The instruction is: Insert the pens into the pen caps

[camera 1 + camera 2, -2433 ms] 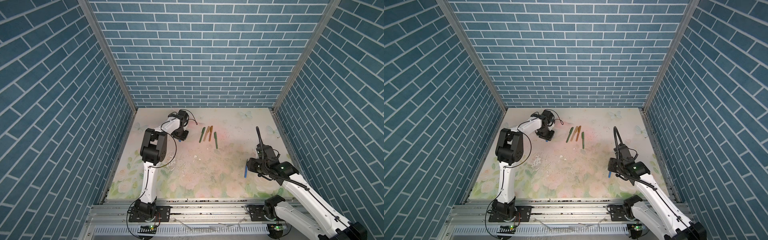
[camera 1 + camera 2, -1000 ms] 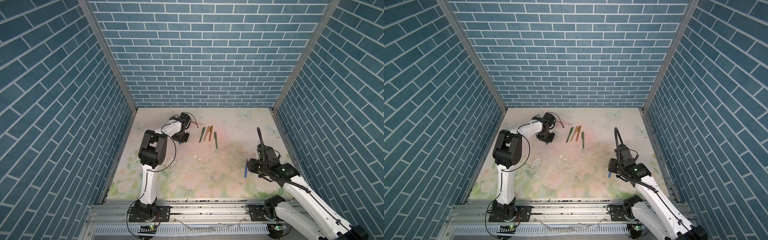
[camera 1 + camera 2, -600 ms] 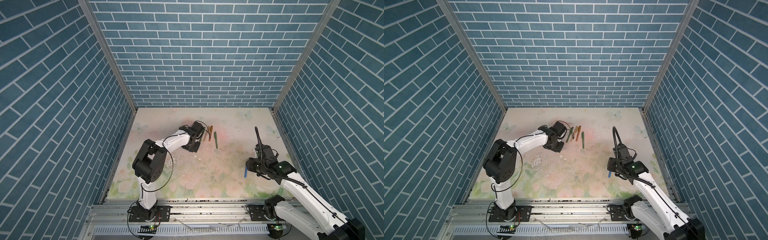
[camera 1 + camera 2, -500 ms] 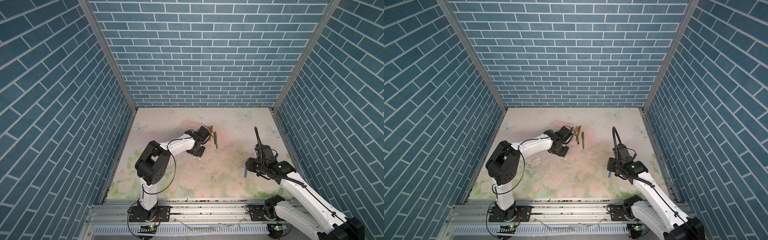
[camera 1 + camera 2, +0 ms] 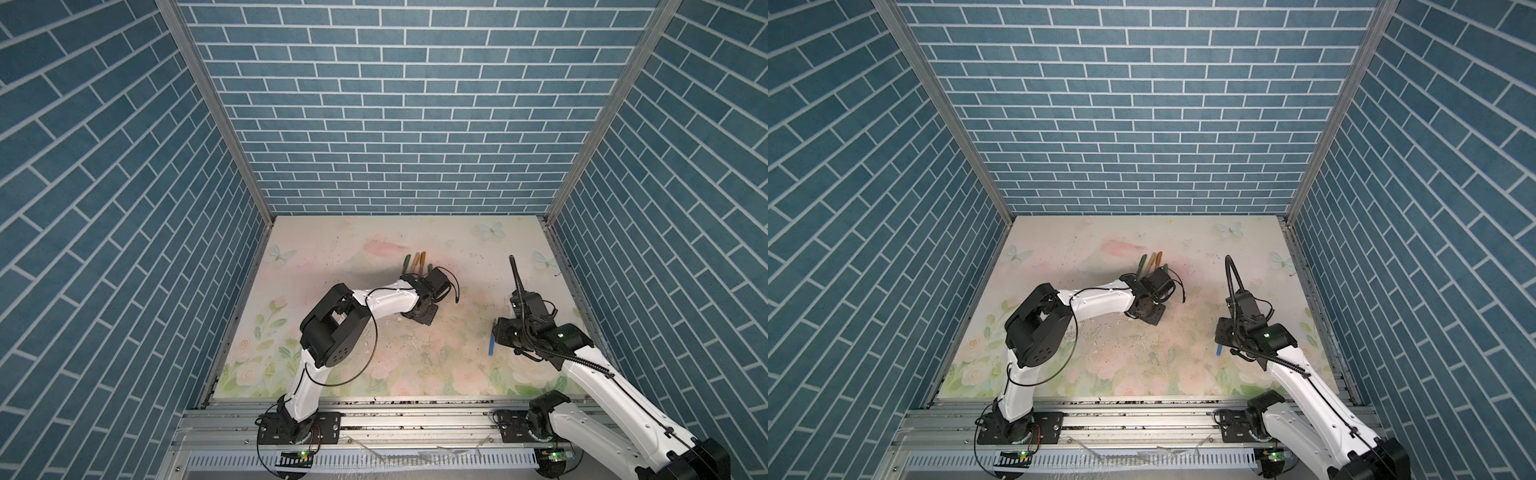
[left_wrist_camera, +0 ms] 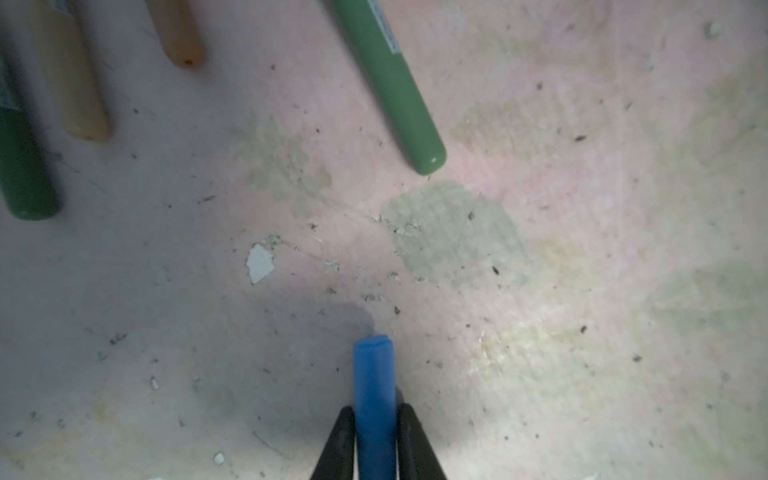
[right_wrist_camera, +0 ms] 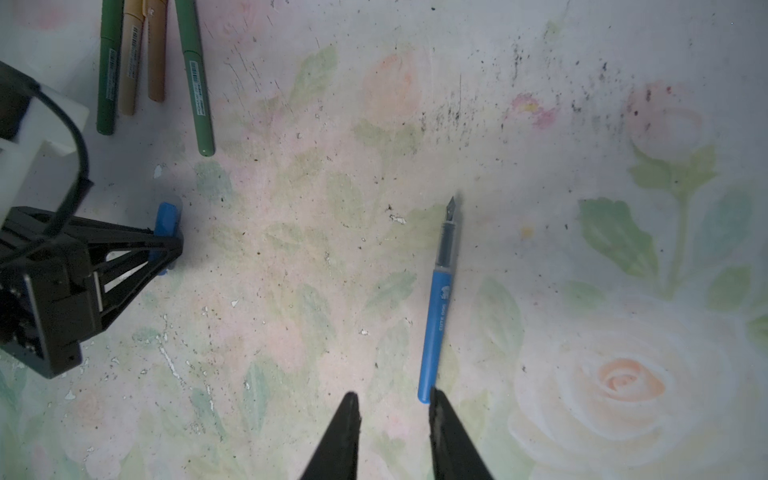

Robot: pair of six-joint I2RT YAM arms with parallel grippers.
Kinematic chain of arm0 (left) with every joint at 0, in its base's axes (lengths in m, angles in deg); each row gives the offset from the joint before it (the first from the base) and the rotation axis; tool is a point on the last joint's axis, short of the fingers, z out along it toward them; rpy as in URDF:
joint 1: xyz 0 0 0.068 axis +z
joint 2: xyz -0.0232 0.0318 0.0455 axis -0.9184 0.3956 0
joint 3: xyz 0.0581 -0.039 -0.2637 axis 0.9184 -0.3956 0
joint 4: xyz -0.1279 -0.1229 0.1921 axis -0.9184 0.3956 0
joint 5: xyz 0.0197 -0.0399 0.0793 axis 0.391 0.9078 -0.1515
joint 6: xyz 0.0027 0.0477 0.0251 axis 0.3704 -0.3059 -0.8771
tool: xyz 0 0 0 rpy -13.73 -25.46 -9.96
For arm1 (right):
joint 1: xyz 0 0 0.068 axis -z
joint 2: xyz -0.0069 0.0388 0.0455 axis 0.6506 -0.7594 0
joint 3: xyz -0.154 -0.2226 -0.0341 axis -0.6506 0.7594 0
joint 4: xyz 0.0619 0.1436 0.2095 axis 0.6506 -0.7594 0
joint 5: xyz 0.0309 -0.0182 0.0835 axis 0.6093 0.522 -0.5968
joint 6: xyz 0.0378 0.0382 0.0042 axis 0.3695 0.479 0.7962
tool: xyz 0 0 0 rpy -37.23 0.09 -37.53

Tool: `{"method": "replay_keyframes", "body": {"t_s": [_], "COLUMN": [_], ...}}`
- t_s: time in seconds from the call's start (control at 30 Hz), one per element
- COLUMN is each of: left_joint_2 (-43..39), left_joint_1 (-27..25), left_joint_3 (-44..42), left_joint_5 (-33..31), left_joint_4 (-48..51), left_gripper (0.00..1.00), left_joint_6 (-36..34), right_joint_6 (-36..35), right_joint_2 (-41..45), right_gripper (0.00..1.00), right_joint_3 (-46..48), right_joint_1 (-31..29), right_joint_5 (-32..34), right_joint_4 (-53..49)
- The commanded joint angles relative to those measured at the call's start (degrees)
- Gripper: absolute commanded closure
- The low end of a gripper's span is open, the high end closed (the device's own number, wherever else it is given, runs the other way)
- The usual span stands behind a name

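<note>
Left jaws: left gripper (image 6: 376, 411) pinched blue cap (image 6: 372, 370), cap end stuck out past the fingertips
Right jaws: right gripper (image 7: 393, 394) spread apart, low over table (image 7: 540, 208)
Blue pen (image 7: 436, 320): flat on table, uncapped, dark nib pointed away from right gripper, rear end just beside one fingertip, contact unclear
Blue cap place: well apart from blue pen
Other pens: green pens (image 7: 198, 95), tan pen (image 7: 131, 62), orange-brown pen (image 7: 156, 54) lay side by side, farther from blue pen than blue cap

Even light, soft shadow by left hand (image 6: 376, 413), wrist pics blurry
</note>
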Motion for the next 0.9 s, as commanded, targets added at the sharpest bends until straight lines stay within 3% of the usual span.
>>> {"method": "replay_keyframes", "body": {"t_s": [0.0,0.43,0.77,0.87], "left_joint_2": [1.2,-6.1,-11.7,-12.9], "left_joint_1": [-0.6,-0.8,-0.5,0.1], "left_joint_3": [0.8,-0.2,2.5,3.1], "left_joint_5": [1.3,4.7,3.4,3.7], "left_joint_4": [1.1,1.9,4.6,5.4], "left_gripper": [0.73,0.36,0.14,0.13], "left_joint_6": [0.8,-1.2,-4.3,-5.3], "right_joint_6": [2.3,1.9,2.6,2.9], "right_joint_2": [1.9,3.0,2.4,1.5], "right_gripper": [0.69,0.65,0.59,0.59], "right_joint_3": [0.1,-3.2,-3.1,-2.8], "right_joint_1": [0.2,0.2,0.2,0.2], "right_joint_5": [1.4,2.2,2.6,2.8], "right_joint_4": [-2.7,-6.6,-7.5,-7.0]}}
